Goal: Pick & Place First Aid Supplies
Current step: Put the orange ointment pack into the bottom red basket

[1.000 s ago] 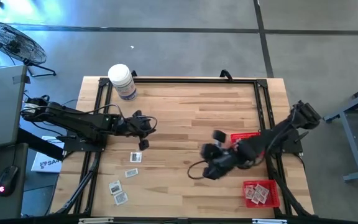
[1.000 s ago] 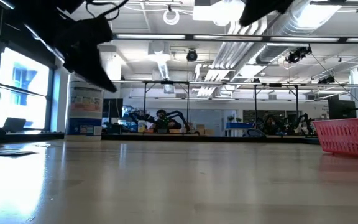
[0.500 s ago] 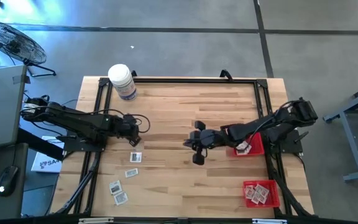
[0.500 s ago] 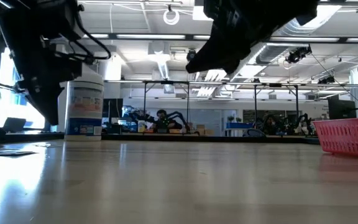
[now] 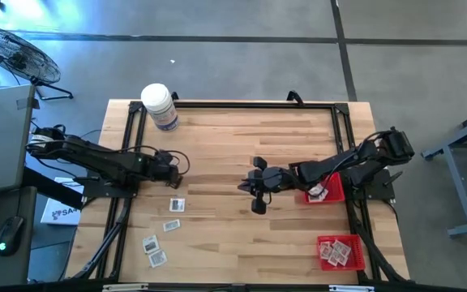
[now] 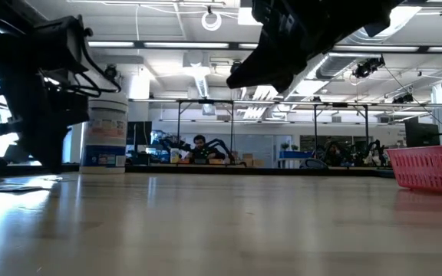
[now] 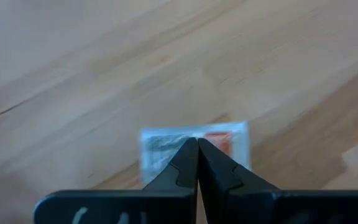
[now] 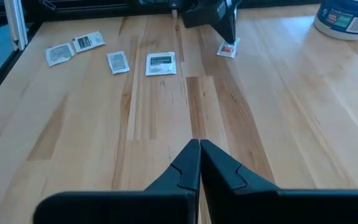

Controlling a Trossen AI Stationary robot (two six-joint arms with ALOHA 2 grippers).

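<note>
Since a second ago, our right hand (image 5: 257,186) has moved a little further left and back over the light wooden worktop (image 5: 242,138), and our left hand (image 5: 174,185) has pulled back toward the left edge. Nearest the front edge, two small flat white-grey packets (image 5: 154,250) lie side by side, with one more packet (image 5: 172,225) just behind them. Our left hand hangs low over a further packet with reddish print (image 7: 194,142), its fingers pressed together and holding nothing. Our right hand is likewise shut and empty, above bare wood. At the right, one red mesh basket (image 5: 340,251) near the front holds several packets; a second red basket (image 5: 324,193) sits behind it. Farthest back stands a large white bottle with purple label (image 5: 160,107).
</note>
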